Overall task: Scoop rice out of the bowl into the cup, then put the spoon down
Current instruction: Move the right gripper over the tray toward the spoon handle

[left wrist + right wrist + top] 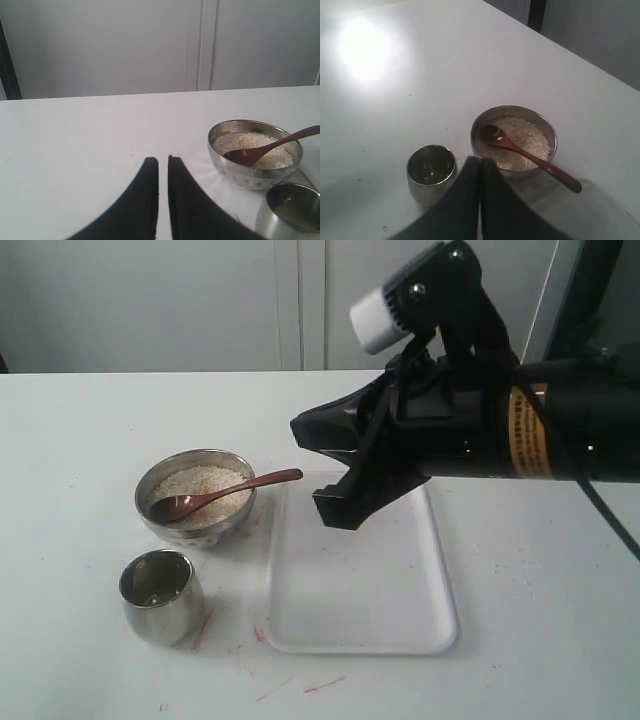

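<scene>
Start at the left: your left gripper (163,159) is pinched to a slit and holds nothing, high over the counter (80,440), so leave it out of the way. The cup (160,595) stands nearest the counter's front edge, with the bowl (215,530) just behind it toward the far edge. The spoon (225,493) lies scoop-down in the rice (205,480), its handle resting on the rim and overhanging toward the white tray (360,580). Your right gripper (480,161), fingers pressed together and empty, hangs above that tray. The step is likely the pickup: open wide first, come in across the thin handle past the rim, and close gently, or the bowl may tip
</scene>
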{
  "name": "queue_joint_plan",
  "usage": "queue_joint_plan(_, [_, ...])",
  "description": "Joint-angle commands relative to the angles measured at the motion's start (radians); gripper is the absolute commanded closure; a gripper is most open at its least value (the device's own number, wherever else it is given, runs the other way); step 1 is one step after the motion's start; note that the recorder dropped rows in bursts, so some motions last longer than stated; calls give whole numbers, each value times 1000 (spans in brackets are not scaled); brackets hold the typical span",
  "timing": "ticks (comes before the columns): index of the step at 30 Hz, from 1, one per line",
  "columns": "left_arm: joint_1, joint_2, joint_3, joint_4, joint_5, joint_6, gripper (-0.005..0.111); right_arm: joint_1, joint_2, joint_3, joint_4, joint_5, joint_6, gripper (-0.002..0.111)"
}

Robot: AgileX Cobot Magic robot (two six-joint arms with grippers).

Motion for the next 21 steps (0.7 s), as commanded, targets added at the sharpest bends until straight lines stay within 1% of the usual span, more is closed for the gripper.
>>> queue_joint_plan(1, [-1, -4, -3, -4, -5, -1, 92, -1, -6, -4, 1, 6, -33, 108])
queue_joint_plan(13, [-1, -4, -3, -4, -5, -1, 92, -1, 12, -4, 1, 53, -33, 108])
queue_joint_plan(14, [-1, -4, -3, -4, -5, -1, 92, -1, 23, -4, 13, 64, -84, 108])
queue_joint_plan(15, [-1, -4, -3, -4, -5, -1, 92, -1, 32, -4, 65, 65, -149, 108])
queue_joint_plan(16, [-1, -4, -3, -4, -5, -1, 92, -1, 49, -4, 186, 61, -326, 108])
queue_joint_plan(17, [-1, -4, -3, -4, -5, -1, 92, -1, 59, -4, 260, 57, -424, 108])
queue_joint_plan(18, [-1, -4, -3, -4, -5, -1, 92, -1, 76, -4, 425, 53, -583, 108])
queue_joint_plan(19, [-1, -4, -3, -4, -5, -1, 92, -1, 85, -4, 559, 47, -700, 108])
queue_joint_plan(21, [-1, -4, -3, -4, -5, -1, 92, -1, 103, -4, 789, 37, -849, 108])
